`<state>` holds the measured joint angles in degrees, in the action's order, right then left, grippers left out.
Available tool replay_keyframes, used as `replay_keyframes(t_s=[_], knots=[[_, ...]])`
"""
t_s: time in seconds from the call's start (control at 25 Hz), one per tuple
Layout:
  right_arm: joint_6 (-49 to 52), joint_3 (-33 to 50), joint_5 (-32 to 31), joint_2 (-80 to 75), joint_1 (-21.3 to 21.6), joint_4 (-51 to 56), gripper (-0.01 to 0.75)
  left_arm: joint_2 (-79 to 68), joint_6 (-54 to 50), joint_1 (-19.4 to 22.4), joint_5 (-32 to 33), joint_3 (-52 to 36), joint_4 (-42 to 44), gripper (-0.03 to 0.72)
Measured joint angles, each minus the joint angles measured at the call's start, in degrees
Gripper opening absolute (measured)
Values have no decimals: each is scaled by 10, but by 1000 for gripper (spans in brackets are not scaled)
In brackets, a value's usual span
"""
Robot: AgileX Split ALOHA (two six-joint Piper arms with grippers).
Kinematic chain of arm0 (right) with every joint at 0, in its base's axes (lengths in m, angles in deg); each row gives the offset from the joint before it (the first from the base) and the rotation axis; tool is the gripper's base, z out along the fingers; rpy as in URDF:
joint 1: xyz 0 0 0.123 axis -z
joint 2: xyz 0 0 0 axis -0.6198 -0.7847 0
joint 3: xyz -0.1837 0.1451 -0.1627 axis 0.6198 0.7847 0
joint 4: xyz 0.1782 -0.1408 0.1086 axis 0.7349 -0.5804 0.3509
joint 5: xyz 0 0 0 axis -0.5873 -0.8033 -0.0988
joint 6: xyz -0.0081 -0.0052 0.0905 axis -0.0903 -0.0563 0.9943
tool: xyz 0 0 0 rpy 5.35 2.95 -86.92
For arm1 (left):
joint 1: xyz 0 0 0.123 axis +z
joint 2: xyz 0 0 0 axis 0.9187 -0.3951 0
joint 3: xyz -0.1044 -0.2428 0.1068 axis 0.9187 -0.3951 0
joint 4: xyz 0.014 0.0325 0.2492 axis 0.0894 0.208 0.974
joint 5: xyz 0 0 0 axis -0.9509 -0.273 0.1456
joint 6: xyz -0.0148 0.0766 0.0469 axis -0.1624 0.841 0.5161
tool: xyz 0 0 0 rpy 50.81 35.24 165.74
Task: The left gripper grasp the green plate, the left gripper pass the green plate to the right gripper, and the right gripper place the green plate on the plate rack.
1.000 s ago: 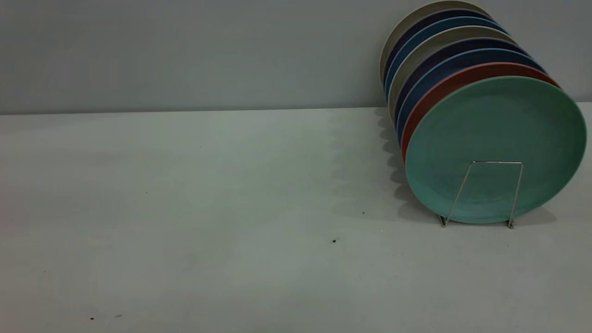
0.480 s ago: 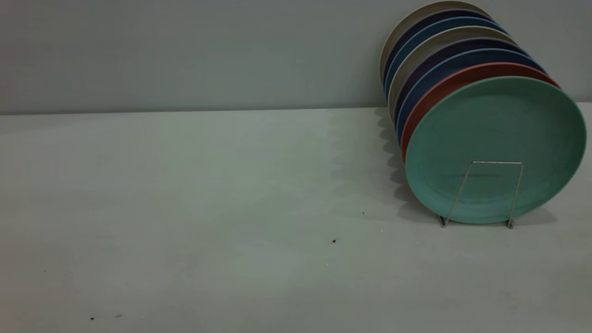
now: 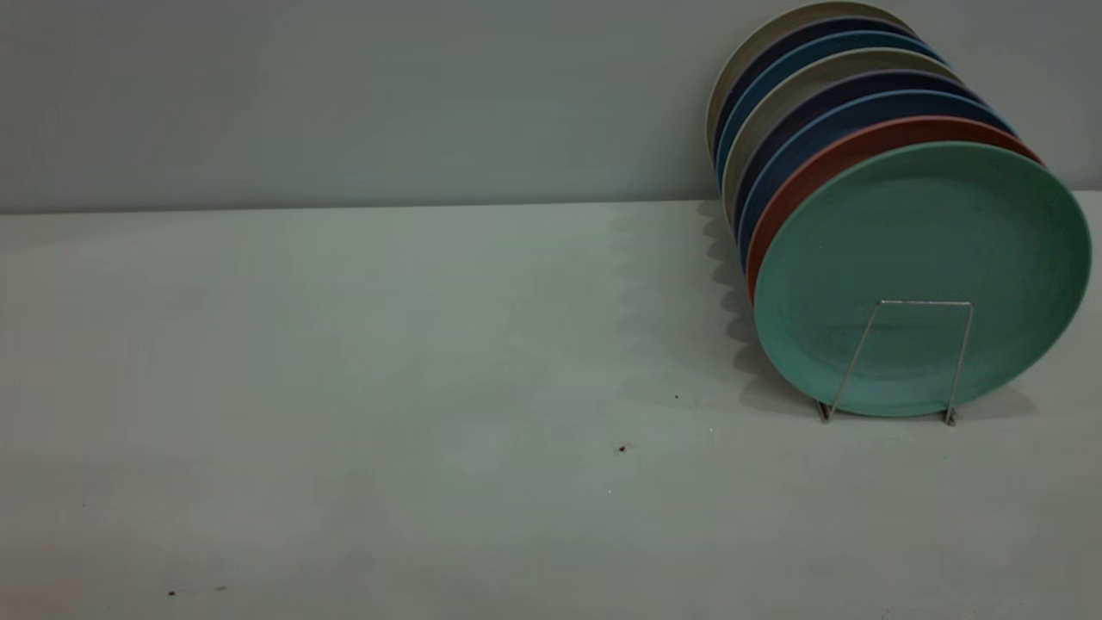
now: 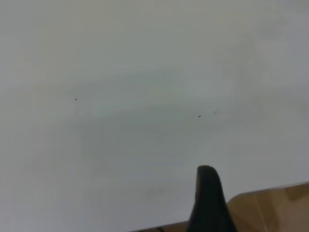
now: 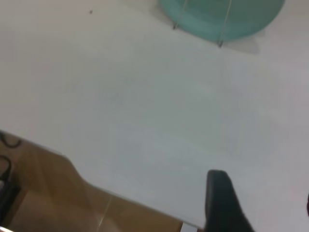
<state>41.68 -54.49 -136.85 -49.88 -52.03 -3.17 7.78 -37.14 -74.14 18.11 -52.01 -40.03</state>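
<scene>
Green plate stands upright on edge at the front of the plate rack, front wire loop across its lower face, salmon plate right behind it, blue plates further back. Looks like the task is already done. Table around is bare.

My right gripper is the nearer one: rack sits well ahead of it across the table. My left gripper faces only table, no plate. One finger shows on each, so I cannot tell open or closed. Nothing held that I can see.

Bare table beside plate rack
</scene>
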Motion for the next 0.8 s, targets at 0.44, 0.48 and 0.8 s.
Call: replay_keyframes(t_s=[0.44,0.48,0.8], knots=[[-1,0,1,6,0,1,431,49,12,0,-14,-62,0,551],[-1,0,1,6,0,1,431,49,13,0,-14,-62,-5,551],[10,1,1,6,0,-3,431,49,12,0,-14,-63,-7,551]])
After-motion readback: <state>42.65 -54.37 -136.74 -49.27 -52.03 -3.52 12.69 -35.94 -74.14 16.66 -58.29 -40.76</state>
